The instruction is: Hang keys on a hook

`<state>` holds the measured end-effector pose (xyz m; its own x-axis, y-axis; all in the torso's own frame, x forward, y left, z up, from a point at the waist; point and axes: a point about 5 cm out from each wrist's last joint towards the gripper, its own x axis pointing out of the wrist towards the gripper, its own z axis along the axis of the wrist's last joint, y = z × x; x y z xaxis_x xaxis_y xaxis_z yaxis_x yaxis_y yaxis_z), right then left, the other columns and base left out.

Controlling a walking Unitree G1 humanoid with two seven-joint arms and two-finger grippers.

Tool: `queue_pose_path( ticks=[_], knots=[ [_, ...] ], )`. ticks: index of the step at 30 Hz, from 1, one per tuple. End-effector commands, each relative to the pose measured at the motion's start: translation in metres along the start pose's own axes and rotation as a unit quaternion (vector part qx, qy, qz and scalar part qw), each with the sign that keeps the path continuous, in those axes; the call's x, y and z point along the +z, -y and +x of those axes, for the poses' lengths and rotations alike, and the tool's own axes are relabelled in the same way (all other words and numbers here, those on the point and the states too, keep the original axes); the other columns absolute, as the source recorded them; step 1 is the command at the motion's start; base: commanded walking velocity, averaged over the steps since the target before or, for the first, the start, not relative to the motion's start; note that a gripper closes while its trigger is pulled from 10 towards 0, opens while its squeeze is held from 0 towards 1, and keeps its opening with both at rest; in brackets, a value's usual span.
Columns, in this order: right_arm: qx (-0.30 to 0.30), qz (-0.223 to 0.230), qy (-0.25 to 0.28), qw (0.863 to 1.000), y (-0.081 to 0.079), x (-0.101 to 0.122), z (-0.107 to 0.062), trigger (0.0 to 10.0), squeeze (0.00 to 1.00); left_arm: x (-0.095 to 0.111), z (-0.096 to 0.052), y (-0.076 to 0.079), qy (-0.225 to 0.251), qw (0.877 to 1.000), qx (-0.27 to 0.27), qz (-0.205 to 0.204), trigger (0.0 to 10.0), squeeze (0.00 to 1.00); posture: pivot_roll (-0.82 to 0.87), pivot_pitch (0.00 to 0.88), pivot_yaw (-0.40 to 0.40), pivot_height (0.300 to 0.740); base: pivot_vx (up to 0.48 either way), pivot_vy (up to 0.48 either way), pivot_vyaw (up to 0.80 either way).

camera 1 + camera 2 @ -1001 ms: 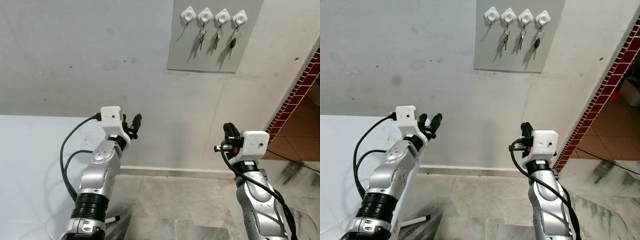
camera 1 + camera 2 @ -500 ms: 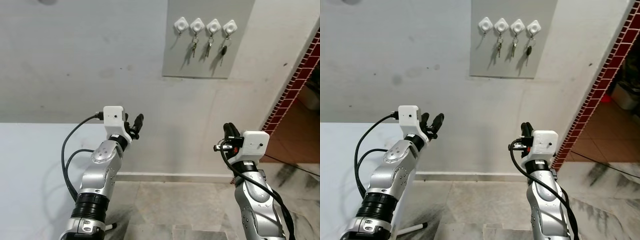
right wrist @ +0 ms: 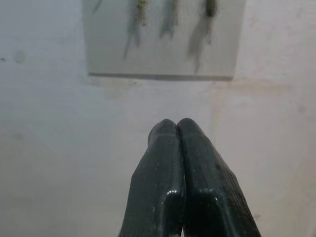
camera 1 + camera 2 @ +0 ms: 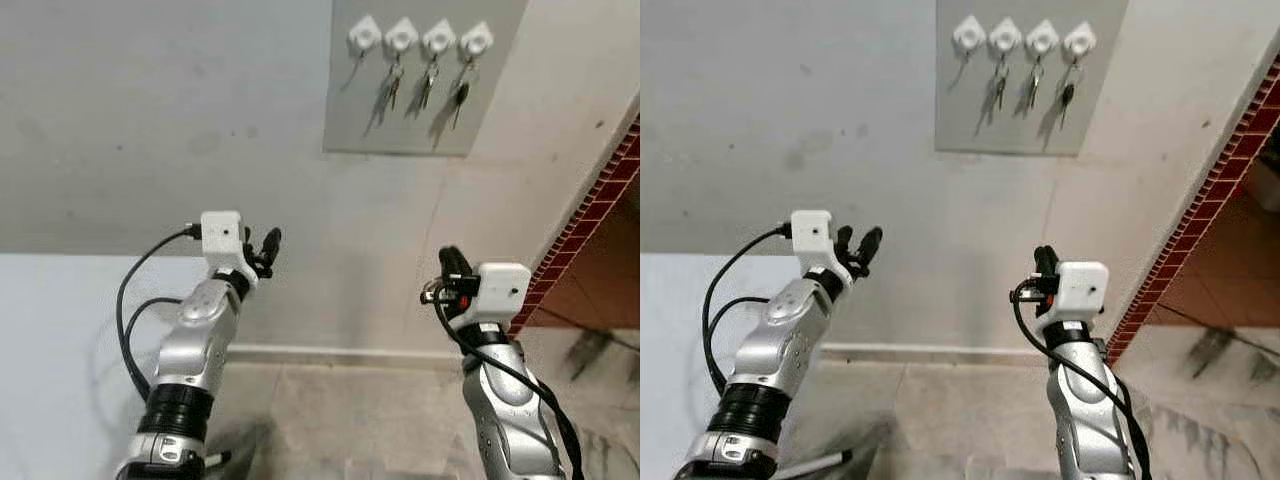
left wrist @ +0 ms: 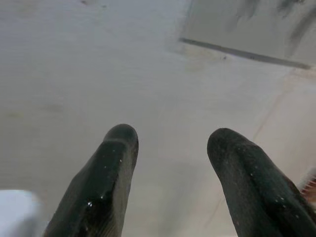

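Keys: three small bunches of metal keys (image 4: 428, 82) hang from a row of four white diamond-shaped wall hooks (image 4: 421, 37) on a grey rectangular backing panel (image 4: 425, 120), high on the pale plaster wall (image 4: 150, 120). In the left eye view the three hooks nearer the red brick doorway edge (image 4: 600, 215) each carry keys, and the hook at the far end of the panel from that doorway, the spare white hook (image 4: 364, 33), is bare. Well below the panel, the left gripper (image 4: 262, 250) rises on its silver arm, and the right gripper (image 4: 449, 268) stands about level with it, towards the doorway.

The right eye view shows the same layout: panel above, both grippers well apart from it, neither touching wall or hooks.

In the left wrist view the two black fingers (image 5: 111, 177) are spread wide with plain wall between them and nothing held; the panel's lower edge sits beyond the tips.

In the right wrist view the black fingers (image 3: 160, 173) are pressed tight together, tip to tip, aimed at the wall just under the panel. No key can be made out between them.

As a judgement, the hanging looks either nearly finished or waiting on a last bunch. If one hook remains to fill, the next move calls for fetching keys first, then a long upward reach to the bare hook.
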<state>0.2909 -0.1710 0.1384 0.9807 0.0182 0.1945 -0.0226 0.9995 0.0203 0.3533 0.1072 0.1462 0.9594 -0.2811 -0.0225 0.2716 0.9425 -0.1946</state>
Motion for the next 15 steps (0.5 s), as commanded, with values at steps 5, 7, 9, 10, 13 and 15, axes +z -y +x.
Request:
queue_pose_path(
  ticks=[5, 7, 9, 10, 13, 15],
  knots=[
    [0.006, 0.004, 0.015, 1.000, -0.0052, 0.0067, 0.0018, 10.0, 0.00, 0.0056, -0.0005, -0.0079, 0.006, 1.000, 0.012, 0.006, 10.0, 0.00, -0.06, 0.000, 0.005, 0.740, 0.283, 0.000, 0.00],
    [0.007, 0.004, 0.015, 1.000, -0.0052, 0.0071, 0.0013, 10.0, 0.00, 0.0057, -0.0006, -0.0080, 0.006, 1.000, 0.012, 0.004, 10.0, 0.00, -0.06, 0.000, 0.004, 0.740, 0.279, 0.000, 0.00],
    [0.007, 0.003, 0.014, 1.000, -0.0050, 0.0070, 0.0010, 10.0, 0.00, 0.0058, -0.0003, -0.0088, 0.007, 1.000, 0.015, -0.007, 10.0, 0.00, -0.06, 0.000, 0.004, 0.740, 0.259, 0.000, 0.00],
    [0.007, 0.003, 0.014, 1.000, -0.0050, 0.0070, 0.0010, 10.0, 0.00, 0.0058, -0.0003, -0.0088, 0.007, 1.000, 0.015, -0.007, 10.0, 0.00, -0.06, 0.000, 0.004, 0.740, 0.247, 0.000, 0.00],
    [0.007, 0.003, 0.013, 1.000, -0.0047, 0.0068, 0.0007, 10.0, 0.00, 0.0053, -0.0005, -0.0089, 0.005, 1.000, 0.013, 0.002, 10.0, 0.00, -0.06, 0.000, 0.004, 0.740, 0.260, 0.000, 0.00],
    [0.007, 0.003, 0.013, 1.000, -0.0046, 0.0068, 0.0005, 10.0, 0.00, 0.0047, -0.0008, -0.0080, 0.003, 1.000, 0.011, 0.012, 10.0, 0.00, -0.06, 0.000, 0.003, 0.740, 0.277, 0.000, 0.00]
  ],
)
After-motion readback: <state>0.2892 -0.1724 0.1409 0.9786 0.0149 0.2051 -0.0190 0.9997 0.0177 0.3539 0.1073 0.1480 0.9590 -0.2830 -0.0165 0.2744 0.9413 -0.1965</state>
